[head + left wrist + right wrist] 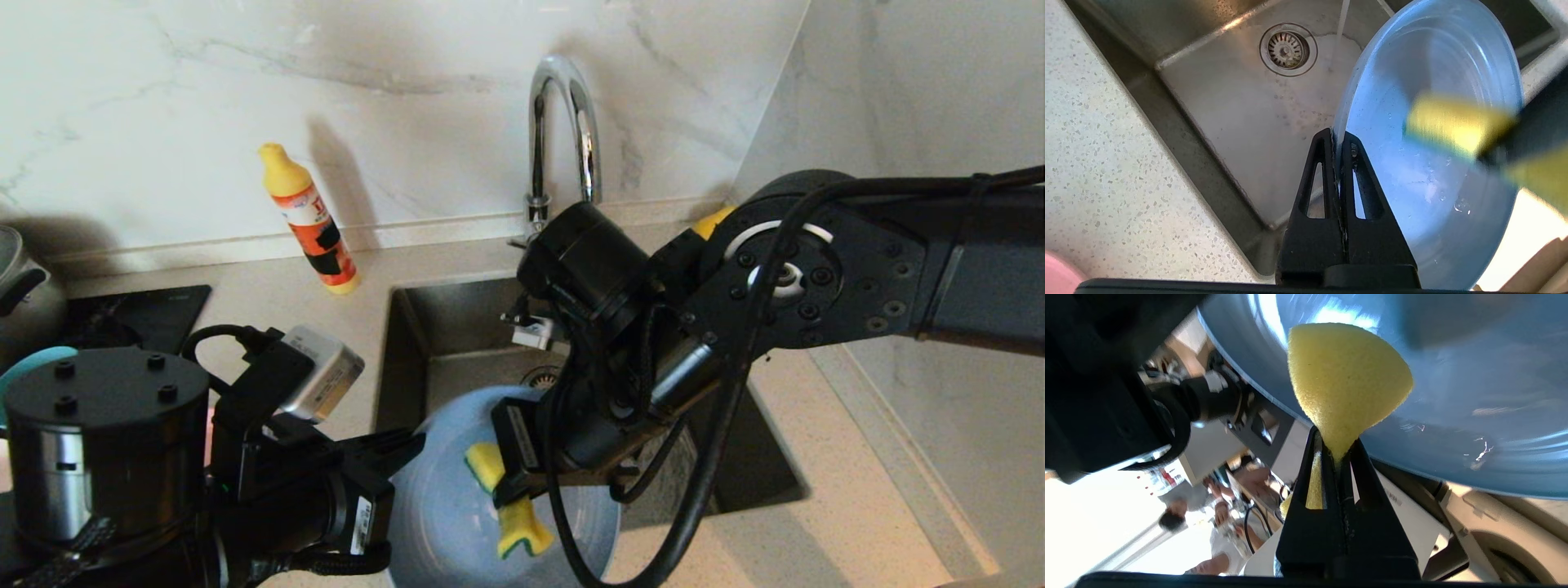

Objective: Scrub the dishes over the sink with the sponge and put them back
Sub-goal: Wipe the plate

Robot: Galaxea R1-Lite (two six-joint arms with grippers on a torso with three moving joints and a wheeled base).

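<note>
At lower centre, the left gripper holds the grey-blue plate by its rim. The right gripper presses the yellow sponge against it.

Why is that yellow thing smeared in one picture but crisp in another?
Left wrist view: the sponge streaks with motion blur across the grey-blue plate. Right wrist view: that camera rides with the sponge, so it looks sharp, while the background glares white.

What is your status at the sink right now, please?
Left gripper shut on grey-blue plate rim, over sink. Right gripper shut on sponge, against plate face. Nothing in the way.
</note>
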